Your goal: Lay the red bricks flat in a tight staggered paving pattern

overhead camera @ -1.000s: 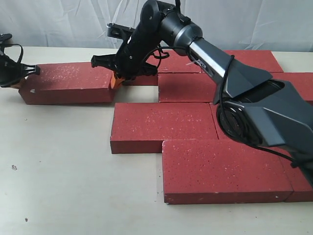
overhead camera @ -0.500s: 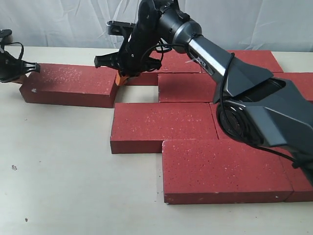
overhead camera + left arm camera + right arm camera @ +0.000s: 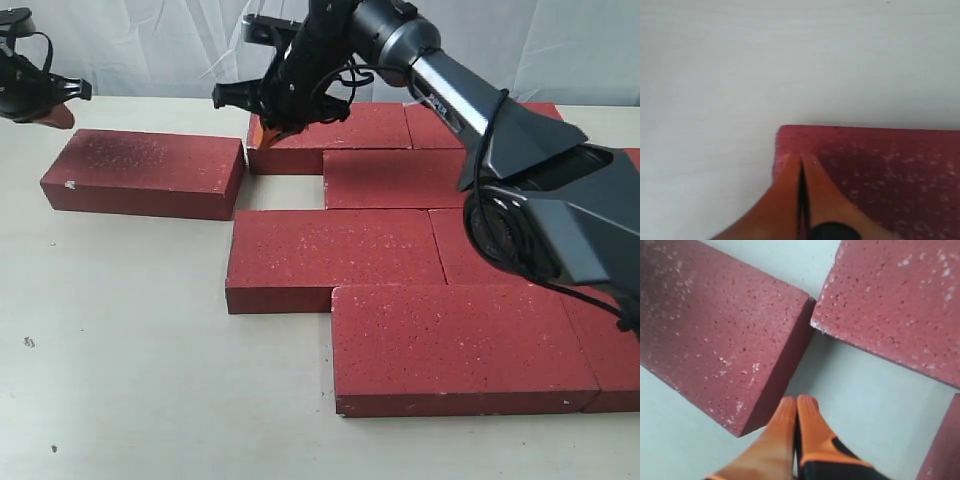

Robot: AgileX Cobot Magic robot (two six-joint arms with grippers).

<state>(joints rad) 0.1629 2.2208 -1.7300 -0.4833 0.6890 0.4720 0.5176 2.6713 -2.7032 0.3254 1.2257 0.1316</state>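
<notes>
Far left, the left gripper [image 3: 58, 116] hovers clear of the worktop [image 3: 120, 330], jaws pinched together on nothing, near the far-left corner of the leftmost brick [image 3: 145, 172]. That brick lies flat, its right end almost touching a corner of the pack. Next along, the right gripper [image 3: 268, 136] hangs over the gap at its right end, jaws also closed and empty. To the right, the other red bricks [image 3: 335, 255] lie flat in staggered rows, close together.

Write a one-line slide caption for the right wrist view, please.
Closed right gripper over the table between one red brick and a second brick.
</notes>
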